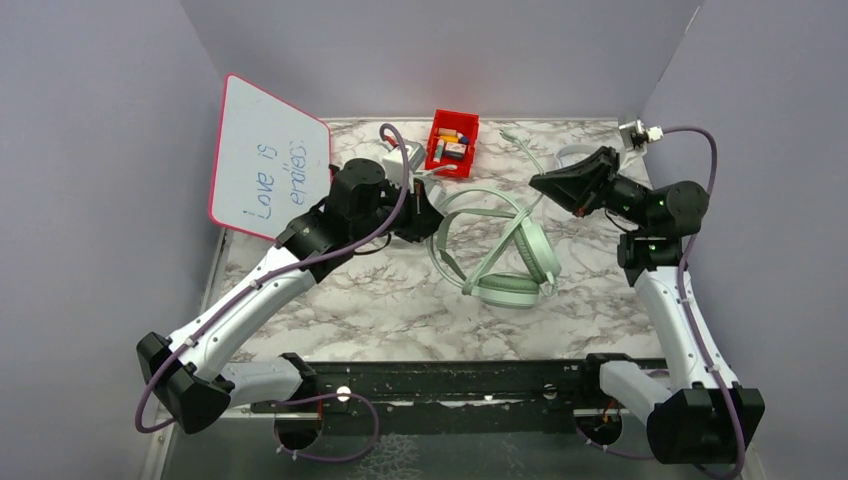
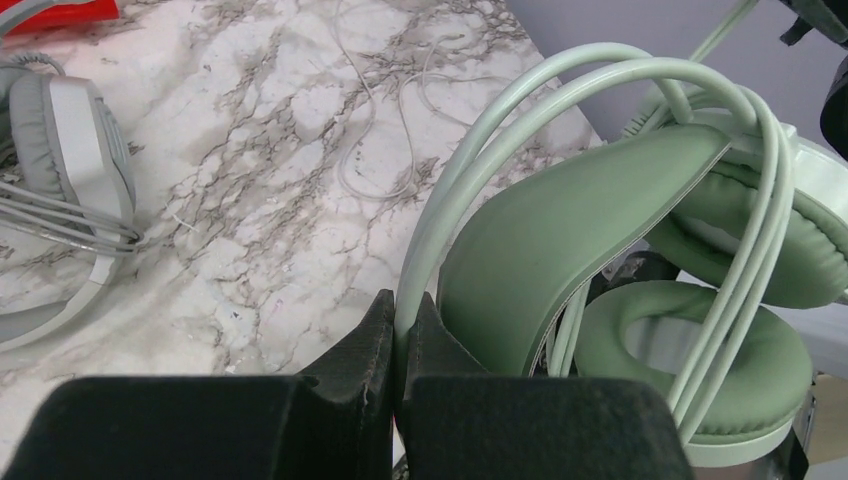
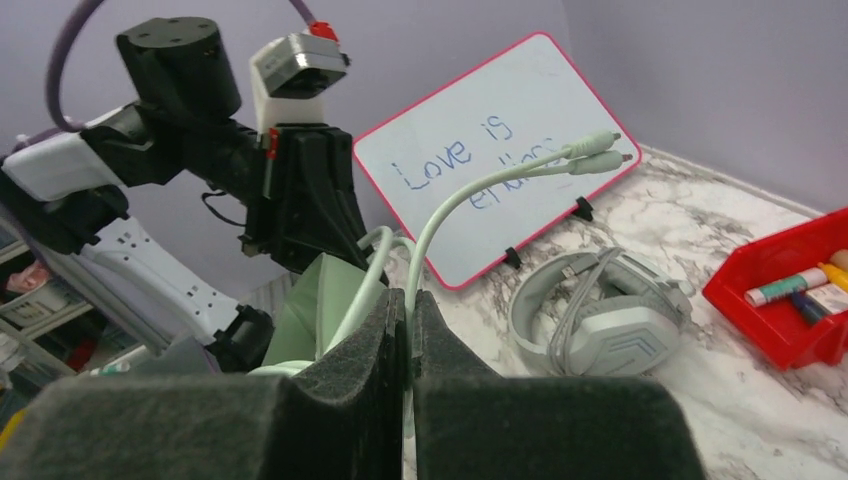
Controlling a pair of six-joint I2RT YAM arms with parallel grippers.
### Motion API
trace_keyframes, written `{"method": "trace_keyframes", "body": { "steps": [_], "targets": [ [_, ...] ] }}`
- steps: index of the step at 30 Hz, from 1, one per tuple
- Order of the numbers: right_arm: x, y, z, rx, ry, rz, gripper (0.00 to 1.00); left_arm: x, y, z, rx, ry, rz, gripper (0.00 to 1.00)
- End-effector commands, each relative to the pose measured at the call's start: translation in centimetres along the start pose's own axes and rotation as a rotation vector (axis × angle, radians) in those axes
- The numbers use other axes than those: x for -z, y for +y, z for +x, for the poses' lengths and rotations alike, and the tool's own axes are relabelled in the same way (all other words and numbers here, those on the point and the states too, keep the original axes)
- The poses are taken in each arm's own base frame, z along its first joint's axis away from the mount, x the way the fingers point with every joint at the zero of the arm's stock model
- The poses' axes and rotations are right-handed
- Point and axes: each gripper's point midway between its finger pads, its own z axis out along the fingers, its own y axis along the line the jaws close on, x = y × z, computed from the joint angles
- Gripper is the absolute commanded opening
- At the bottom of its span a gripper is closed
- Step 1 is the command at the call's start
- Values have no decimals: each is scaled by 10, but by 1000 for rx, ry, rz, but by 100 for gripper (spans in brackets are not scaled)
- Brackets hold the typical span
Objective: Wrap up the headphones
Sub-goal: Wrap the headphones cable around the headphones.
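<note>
Top external: mint-green headset (image 1: 510, 288) mid-desk (image 1: 380, 310) between both arms; probably light, stiff in the band, soft at the pads. Left wrist: left fingers (image 2: 388, 335) clenched on a thin mint strand by the band; grey-white headset (image 2: 75, 150) well apart. Right wrist: right fingers (image 3: 390, 320) pinching the limp, likely slippery cable (image 3: 445, 200) short of its plugs; whiteboard (image 3: 560, 90) and red bin (image 3: 765, 335) well away from them.

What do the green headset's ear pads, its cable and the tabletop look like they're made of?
Ear pads: probably soft leatherette, matte, puffy and smooth. Cable: flexible rubbery plastic, smooth, curving in loose loops. Tabletop: grey-veined white marble pattern with a slight sheen; real stone or printed laminate, cannot tell.
</note>
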Motion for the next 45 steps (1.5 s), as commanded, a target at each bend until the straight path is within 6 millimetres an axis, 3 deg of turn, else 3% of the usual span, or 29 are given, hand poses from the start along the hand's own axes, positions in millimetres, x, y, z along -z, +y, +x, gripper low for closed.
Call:
{"method": "trace_keyframes", "body": {
  "steps": [1, 5, 9, 16, 21, 28, 37, 41, 45],
  "targets": [
    [2, 32, -18, 97, -30, -122, 7, -2, -1, 0, 20, -2, 3, 0],
    [1, 40, 0, 67, 119, -244, 10, -8, -7, -2, 25, 13, 37, 0],
    [1, 62, 21, 78, 179, -348, 12, -11, -14, -9, 18, 11, 64, 0],
    [-3, 94, 37, 89, 267, -506, 4, -27, -7, -4, 6, 64, 75, 0],
    [4, 115, 35, 139, 276, -560, 2, -27, 3, -9, -3, 60, 78, 0],
    [3, 123, 64, 20, 415, -683, 4, -23, 0, -24, -38, 42, 119, 0],
    [-9, 113, 63, -63, 440, -675, 14, -2, -22, -53, -114, -54, 170, 0],
    [-14, 107, 61, -84, 448, -674, 19, 5, -28, -55, -128, -73, 187, 0],
    [-15, 108, 58, -94, 457, -685, 18, 9, -27, -57, -144, -89, 176, 0]
  ]
}}
